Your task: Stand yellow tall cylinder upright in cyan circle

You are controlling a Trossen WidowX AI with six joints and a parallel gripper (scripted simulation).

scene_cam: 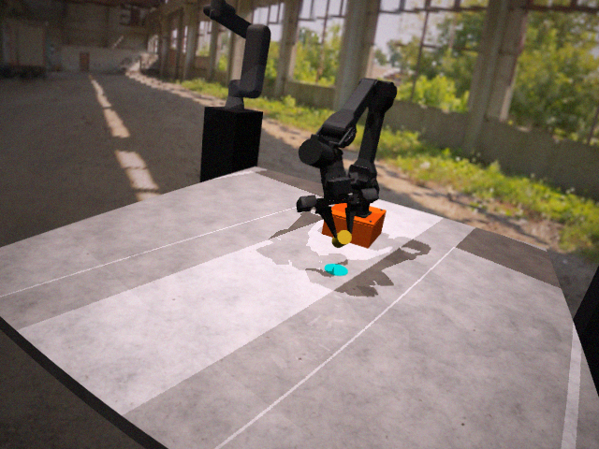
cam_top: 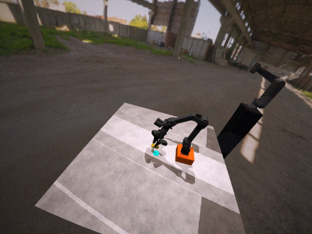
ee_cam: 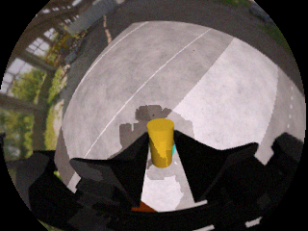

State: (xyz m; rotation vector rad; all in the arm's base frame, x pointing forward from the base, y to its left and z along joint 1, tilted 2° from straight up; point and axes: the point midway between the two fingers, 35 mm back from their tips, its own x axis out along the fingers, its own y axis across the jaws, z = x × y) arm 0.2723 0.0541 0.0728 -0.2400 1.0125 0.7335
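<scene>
Jaws (cam_top: 154, 146) (scene_cam: 341, 234) clamped on yellow cyl (cam_top: 154, 146) (scene_cam: 343, 237) (ee_cam: 161, 143), held up off the tabletop (cam_top: 121, 181) (scene_cam: 241, 348) (ee_cam: 144, 63), tilted, near cyan circle (cam_top: 156, 153) (scene_cam: 336, 269) (ee_cam: 173, 149), not in it. Wrist view: cyl hides most of circle, just a sliver showing at its side. Ext. view: mostly one round end seen, rest hard to make out. Orange base (cam_top: 184, 158) (scene_cam: 372, 233) (ee_cam: 142, 207) nearly all cut off in wrist cam.

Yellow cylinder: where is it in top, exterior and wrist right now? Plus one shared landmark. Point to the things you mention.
Top: yellow cylinder (cam_top: 152, 145) (scene_cam: 344, 237) (ee_cam: 161, 143) at image center, slightly low, under the tool (cam_top: 155, 146) (scene_cam: 341, 237) (ee_cam: 161, 134).
Exterior: just right of center, slightly low, at the fingertips.
Wrist: near center, slightly low, between the fingers.
Landmark: cyan circle (cam_top: 156, 153) (scene_cam: 336, 269) (ee_cam: 173, 149).
</scene>
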